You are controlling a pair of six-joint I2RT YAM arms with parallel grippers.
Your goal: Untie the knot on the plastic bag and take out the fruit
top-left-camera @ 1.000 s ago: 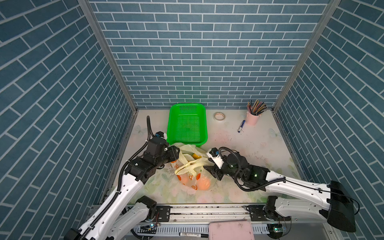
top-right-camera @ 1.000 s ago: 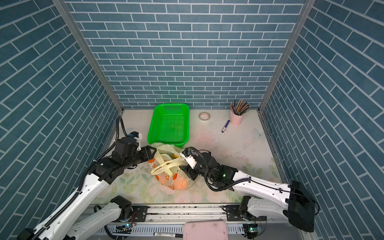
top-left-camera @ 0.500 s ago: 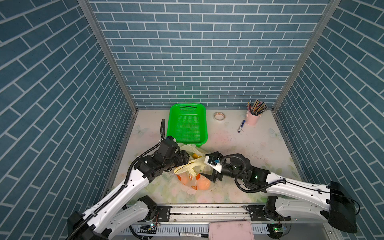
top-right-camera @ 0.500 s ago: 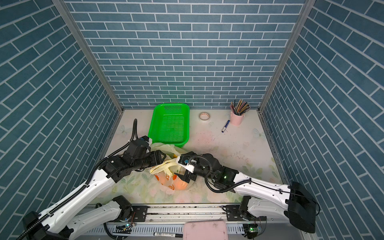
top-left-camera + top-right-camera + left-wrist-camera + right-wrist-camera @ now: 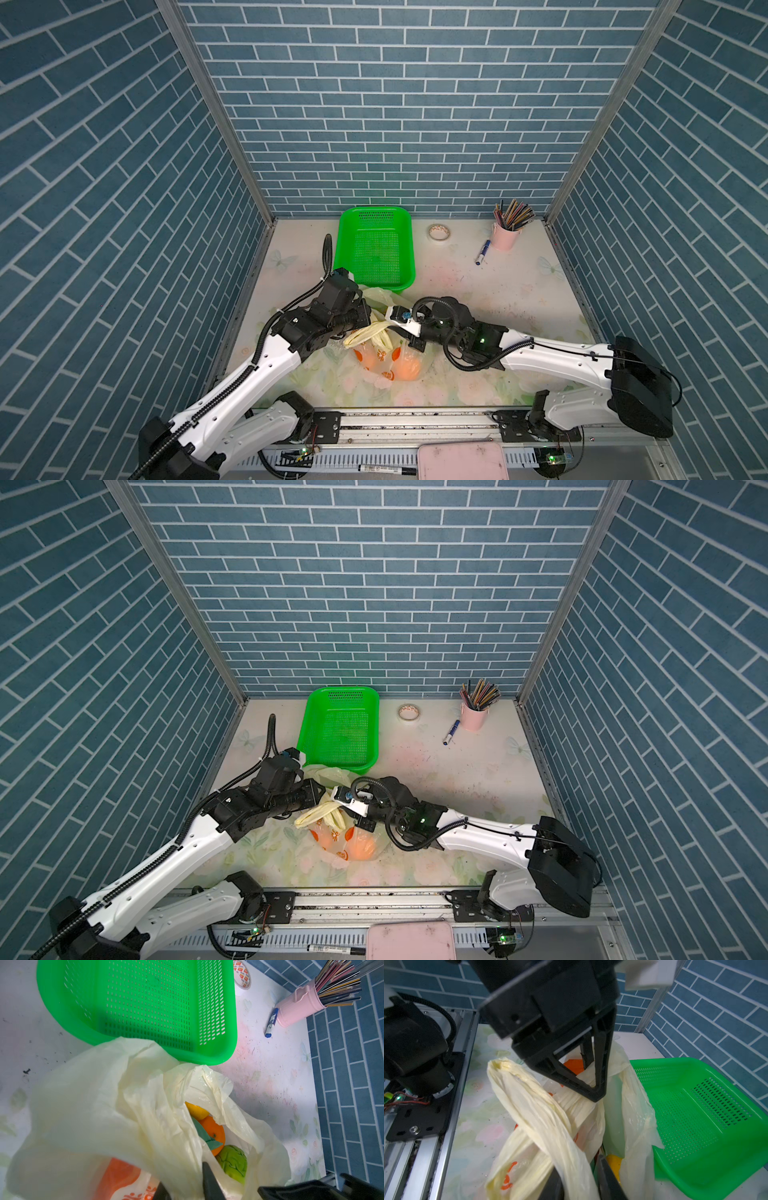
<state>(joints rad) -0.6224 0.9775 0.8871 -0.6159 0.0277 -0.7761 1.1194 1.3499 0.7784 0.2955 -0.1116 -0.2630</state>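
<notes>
The pale-yellow plastic bag (image 5: pixel 382 357) lies in front of the green basket, in both top views. Its mouth gapes in the left wrist view, and inside show a yellow fruit (image 5: pixel 196 1110), an orange (image 5: pixel 215 1132) and a green fruit (image 5: pixel 232 1160). The rope-like handle strips cross at the knot (image 5: pixel 560 1118), and I cannot tell how tight it is. My left gripper (image 5: pixel 185 1186) is shut on a fold of bag film by the mouth. My right gripper (image 5: pixel 580 1184) is shut on a handle strip. The two grippers nearly meet over the bag, left gripper (image 5: pixel 368 321), right gripper (image 5: pixel 390 330).
The green perforated basket (image 5: pixel 376 249) stands just behind the bag. Farther back are a tape roll (image 5: pixel 439 232), a pink cup of pencils (image 5: pixel 505 237) and a blue marker (image 5: pixel 481 253). Blue brick walls close in three sides, and a rail runs along the front edge.
Both arms have closed in on the bag from either side. Each gripper's jaws spread wide and then closed on the plastic.
</notes>
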